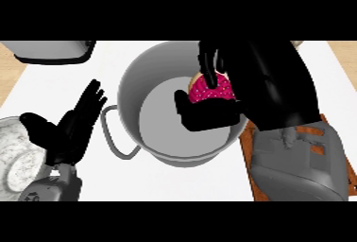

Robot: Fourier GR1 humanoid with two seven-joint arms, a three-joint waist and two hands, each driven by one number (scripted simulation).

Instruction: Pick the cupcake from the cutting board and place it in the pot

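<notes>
A white counter (174, 182) carries a big grey pot (136, 80) in the middle, its thin loop handle (111, 137) sticking out to the left. A grey box (49, 49) with a dark base sits at the far left corner. A speckled white dish (14, 156) lies at the near left edge, partly behind the left robot hand (70, 127), which rests open with fingers up, left of the pot and apart from it. The brown cutting board (247, 175) lies just right of the pot, mostly covered by the grey right forearm (300, 165).

The cupcake (211, 90), with pink sprinkled frosting, shows over the right side of the pot's opening, inside its rim. Whether it touches the pot's floor cannot be told.

The right robot hand (272, 80) is clasped round the cupcake, fingers over its far side and thumb under its near side, hiding part of it and the pot's right wall.
</notes>
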